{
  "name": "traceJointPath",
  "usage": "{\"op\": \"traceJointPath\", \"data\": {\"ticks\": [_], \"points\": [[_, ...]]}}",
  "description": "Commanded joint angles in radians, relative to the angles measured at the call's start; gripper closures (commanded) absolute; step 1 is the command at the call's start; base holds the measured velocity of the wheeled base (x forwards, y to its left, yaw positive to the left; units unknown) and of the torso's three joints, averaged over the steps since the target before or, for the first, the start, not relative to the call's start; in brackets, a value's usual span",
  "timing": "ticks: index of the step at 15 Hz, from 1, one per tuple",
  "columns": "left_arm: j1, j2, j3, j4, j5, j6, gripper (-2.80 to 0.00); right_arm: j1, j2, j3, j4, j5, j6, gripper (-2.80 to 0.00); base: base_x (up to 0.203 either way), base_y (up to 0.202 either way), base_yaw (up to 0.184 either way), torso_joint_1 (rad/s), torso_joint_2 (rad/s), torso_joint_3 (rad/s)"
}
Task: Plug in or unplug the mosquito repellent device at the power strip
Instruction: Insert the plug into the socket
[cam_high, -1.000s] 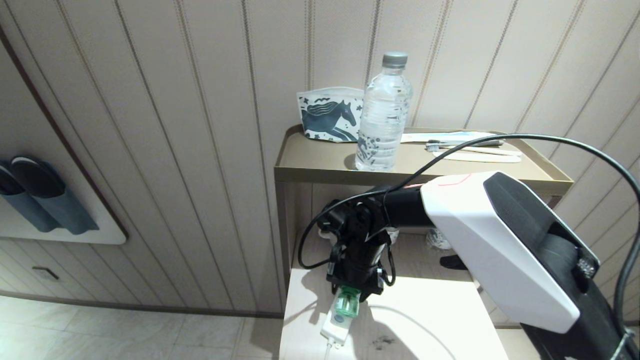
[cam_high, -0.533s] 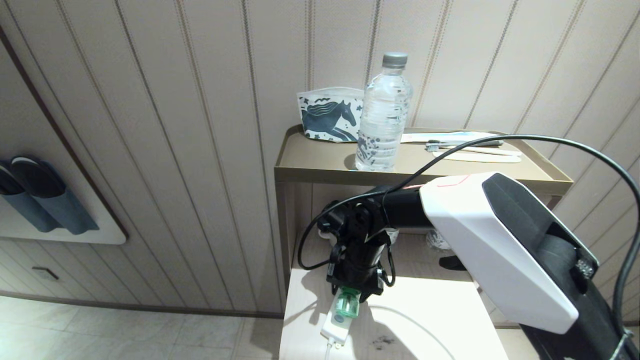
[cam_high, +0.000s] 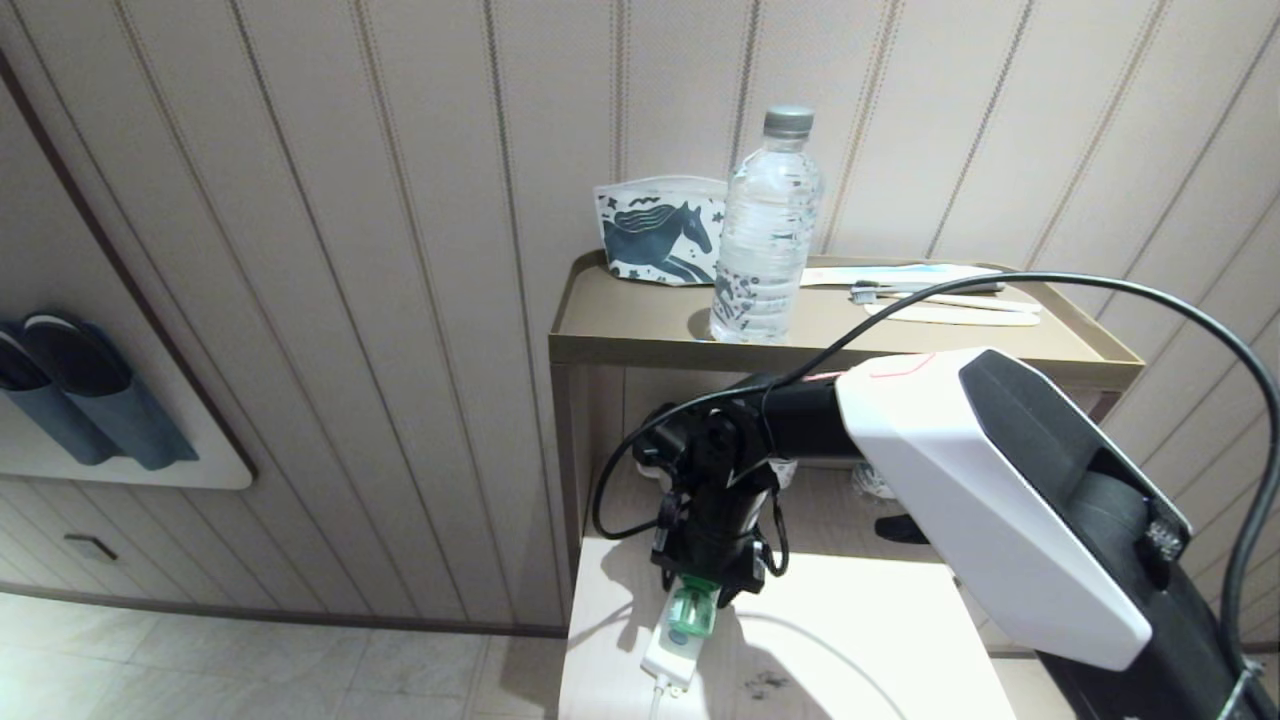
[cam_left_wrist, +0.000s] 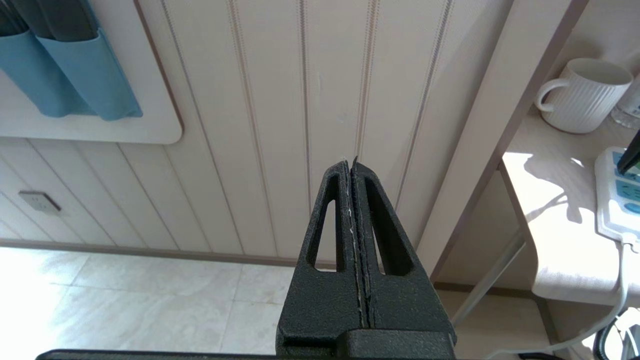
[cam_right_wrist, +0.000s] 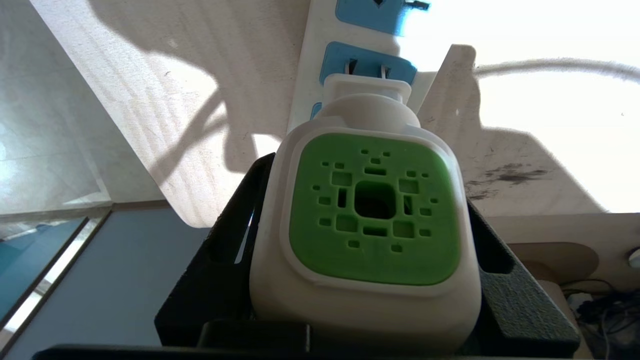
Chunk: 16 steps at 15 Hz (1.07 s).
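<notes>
The mosquito repellent device (cam_right_wrist: 372, 210), a white head with a perforated green top, sits between the black fingers (cam_right_wrist: 225, 250) of my right gripper (cam_right_wrist: 365, 200), which is shut on it. Its metal prongs meet a light-blue socket face of the white power strip (cam_right_wrist: 310, 75), with a short length of prong still showing. In the head view the right gripper (cam_high: 700, 585) points down over the device (cam_high: 690, 610), which stands on the power strip (cam_high: 668, 660) near the pale table's left edge. My left gripper (cam_left_wrist: 350, 167) is parked off to the side, shut and empty, facing the wall.
On the shelf (cam_high: 620, 330) above stand a clear water bottle (cam_high: 765, 235), a horse-print pouch (cam_high: 660, 235) and toothbrushes (cam_high: 940, 295). A white mug (cam_left_wrist: 582, 95) sits at the back of the table. The strip's cord (cam_left_wrist: 622, 270) hangs over the table edge. Tiled floor (cam_high: 250, 660) lies to the left.
</notes>
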Motion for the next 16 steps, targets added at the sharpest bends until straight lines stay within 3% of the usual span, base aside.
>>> {"op": "traceJointPath", "data": {"ticks": [1,16], "points": [[0.000,0.000,0.000,0.000,0.000,0.000,0.00,0.001,-0.004,0.000,0.005,0.003,0.010,0.00,0.000,0.000,0.000,0.000,0.00,0.000],[0.000,0.000,0.000,0.000,0.000,0.000,0.00,-0.038,0.000,-0.001,0.073,0.006,0.052,0.00,0.000,0.000,0.000,0.000,0.00,0.000]]}}
